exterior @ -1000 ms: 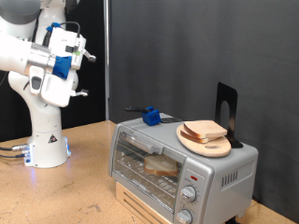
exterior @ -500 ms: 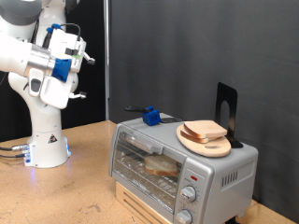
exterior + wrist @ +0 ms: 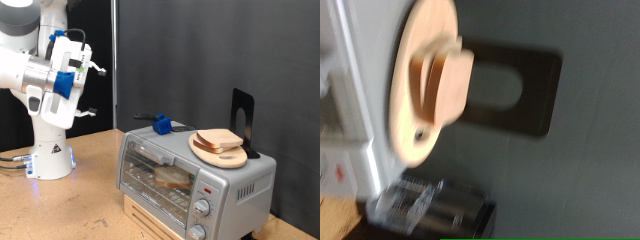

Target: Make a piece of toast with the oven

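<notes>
no text, label or number is legible on anything here.

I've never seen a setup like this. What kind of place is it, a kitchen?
More likely a robot lab staged as a kitchen: a white robot arm bolted to a wooden table, a black backdrop, and a toaster oven with bread slices on top.

The oven (image 3: 195, 178) is showing brushed silver metal with a glossy glass door. The board (image 3: 219, 150) is looking like pale, smooth wood. The arm (image 3: 40, 80) is gleaming in glossy white plastic.
</notes>
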Robot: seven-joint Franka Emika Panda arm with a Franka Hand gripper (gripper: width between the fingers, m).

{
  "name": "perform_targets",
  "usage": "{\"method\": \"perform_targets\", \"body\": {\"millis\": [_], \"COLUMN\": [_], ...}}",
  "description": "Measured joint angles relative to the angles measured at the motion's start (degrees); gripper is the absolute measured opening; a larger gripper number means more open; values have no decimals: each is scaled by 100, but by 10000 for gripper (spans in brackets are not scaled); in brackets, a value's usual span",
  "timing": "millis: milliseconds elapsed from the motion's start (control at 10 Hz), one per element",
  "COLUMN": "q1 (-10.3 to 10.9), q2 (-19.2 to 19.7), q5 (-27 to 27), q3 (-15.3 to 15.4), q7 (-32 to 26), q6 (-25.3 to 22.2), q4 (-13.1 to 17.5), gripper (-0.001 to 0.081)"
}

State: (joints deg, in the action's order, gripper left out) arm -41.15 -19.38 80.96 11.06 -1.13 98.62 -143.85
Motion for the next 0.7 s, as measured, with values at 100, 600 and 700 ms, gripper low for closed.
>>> {"method": "perform_targets", "body": {"millis": [100,600,700], "q1": [10,14,17], "q2": [132,631,859], "q5": [282,-40,-222], "q3": [147,469,605], "q7": [-204,520,739], "q6": [528,1022,1284], "q4": [133,546,732], "gripper": [807,807,807]}}
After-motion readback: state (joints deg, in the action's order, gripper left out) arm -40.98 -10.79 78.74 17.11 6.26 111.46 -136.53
